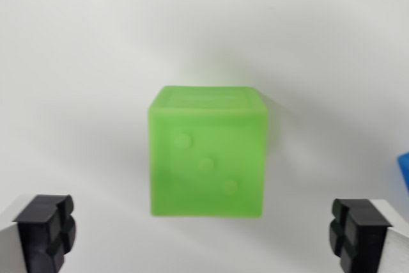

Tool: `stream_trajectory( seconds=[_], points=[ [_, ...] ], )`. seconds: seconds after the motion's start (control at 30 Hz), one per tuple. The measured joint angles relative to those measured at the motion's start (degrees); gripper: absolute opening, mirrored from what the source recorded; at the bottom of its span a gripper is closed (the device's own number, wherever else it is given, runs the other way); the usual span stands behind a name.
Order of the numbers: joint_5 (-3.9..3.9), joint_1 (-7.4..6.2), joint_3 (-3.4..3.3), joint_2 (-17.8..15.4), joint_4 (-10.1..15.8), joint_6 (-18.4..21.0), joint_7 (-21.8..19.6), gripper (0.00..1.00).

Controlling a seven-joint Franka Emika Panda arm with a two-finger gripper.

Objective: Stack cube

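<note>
Framing the bottom of the wrist view, the gripper (204, 231) shows its two black fingertips, one at about eight o'clock (46, 229) and one at four o'clock, with the jaws wide apart and holding nothing. Beyond them, in line with the gap between the tips, a green cube (208, 155) sits on the white table (77, 62), slightly blurred, three raised dots running diagonally across its near face. At three o'clock, a sliver of a blue object (404, 169) touches the frame edge.

A green cube (208, 151) sits on the white table (83, 62).
</note>
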State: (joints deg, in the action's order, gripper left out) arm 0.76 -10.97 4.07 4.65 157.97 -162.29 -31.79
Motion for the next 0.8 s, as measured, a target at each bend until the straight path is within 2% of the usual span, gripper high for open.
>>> stream_trajectory(
  seconds=[0.17, 0.33, 0.53, 0.8],
  points=[
    [1.25, -0.15, -0.62, 5.3, -0.7, -4.3, -0.8, 1.0],
    [2.03, -0.8, -1.44, 8.8, -1.3, -7.3, -1.4, 1.0],
    [2.18, -1.83, -2.49, 12.9, -2.3, -10.5, -1.6, 1.0],
    [2.18, -2.56, -3.16, 15.8, -3.0, -12.7, -1.6, 1.0]
  ],
)
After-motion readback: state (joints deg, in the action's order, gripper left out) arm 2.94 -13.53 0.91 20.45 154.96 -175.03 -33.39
